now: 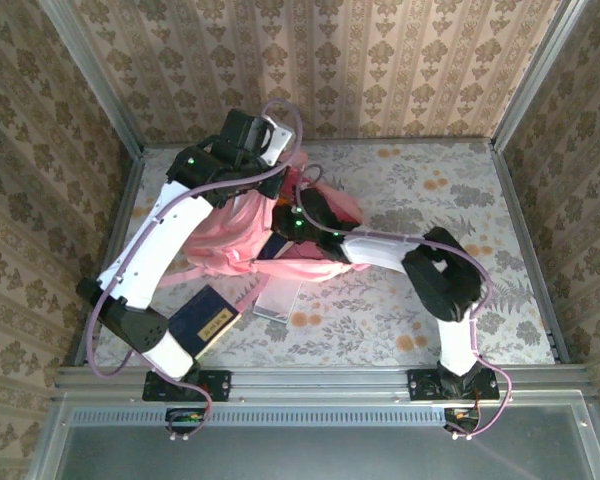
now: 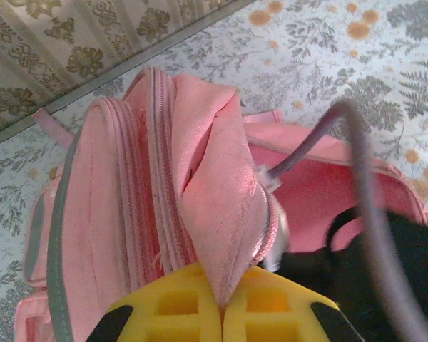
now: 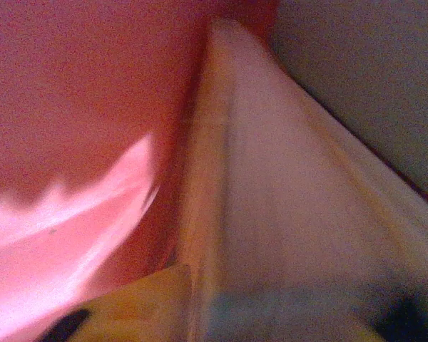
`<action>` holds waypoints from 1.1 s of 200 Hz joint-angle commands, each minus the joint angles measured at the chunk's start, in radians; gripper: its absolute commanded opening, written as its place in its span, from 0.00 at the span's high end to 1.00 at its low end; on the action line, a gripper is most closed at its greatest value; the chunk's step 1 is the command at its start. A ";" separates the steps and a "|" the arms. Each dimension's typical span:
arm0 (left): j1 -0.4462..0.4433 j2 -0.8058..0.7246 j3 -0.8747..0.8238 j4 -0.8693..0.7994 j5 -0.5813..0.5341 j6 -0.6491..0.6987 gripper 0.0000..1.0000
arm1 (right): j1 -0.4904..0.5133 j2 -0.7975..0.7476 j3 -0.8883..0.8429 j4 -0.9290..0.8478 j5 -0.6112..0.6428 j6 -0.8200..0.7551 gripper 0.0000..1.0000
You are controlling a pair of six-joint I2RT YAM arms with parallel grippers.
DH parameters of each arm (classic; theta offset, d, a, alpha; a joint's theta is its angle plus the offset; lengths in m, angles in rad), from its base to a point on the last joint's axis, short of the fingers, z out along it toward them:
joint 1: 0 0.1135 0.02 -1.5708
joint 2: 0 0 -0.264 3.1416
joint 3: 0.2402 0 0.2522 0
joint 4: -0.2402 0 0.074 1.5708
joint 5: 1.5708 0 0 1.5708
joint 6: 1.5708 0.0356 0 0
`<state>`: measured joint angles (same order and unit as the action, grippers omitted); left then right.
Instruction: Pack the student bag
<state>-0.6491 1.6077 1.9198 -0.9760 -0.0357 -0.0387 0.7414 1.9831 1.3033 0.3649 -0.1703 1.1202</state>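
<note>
The student bag [image 1: 242, 232], a large pink fabric backpack, stands in the middle of the table with its mouth held open. My left gripper [image 2: 221, 308] is above its far edge, its yellow fingers [image 2: 171, 306] shut on a fold of the pink flap [image 2: 221, 214] beside the zipper. My right gripper [image 3: 225, 306] is deep inside the bag, among red-lit fabric. A pale flat thing [image 3: 285, 214], blurred, lies along its yellow finger [image 3: 128, 303]. Whether the jaws still press on it I cannot make out.
A dark blue book [image 1: 208, 320] lies on the table by the left arm's base. A flat white-grey item [image 1: 276, 301] sits just in front of the bag. Metal rails [image 1: 120, 230] and papered walls close in the table on three sides.
</note>
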 commanded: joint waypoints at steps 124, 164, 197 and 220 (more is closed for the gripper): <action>0.177 0.169 0.004 0.247 0.236 -0.155 1.00 | -0.010 -0.660 -0.432 -0.174 0.347 -0.499 0.21; 0.174 0.289 0.057 0.239 0.253 -0.171 1.00 | -0.020 -0.873 -0.579 -0.246 0.421 -0.543 0.22; 0.174 0.324 0.057 0.237 0.256 -0.168 0.99 | -0.022 -0.937 -0.627 -0.266 0.298 -0.609 0.25; 0.183 0.357 0.071 0.204 0.152 -0.118 0.94 | -0.021 -0.927 -0.622 -0.286 0.220 -0.638 0.27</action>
<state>-0.4953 1.9404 1.9438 -0.7250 0.2352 -0.2047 0.7227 1.0595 0.6880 0.1249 0.1413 0.5480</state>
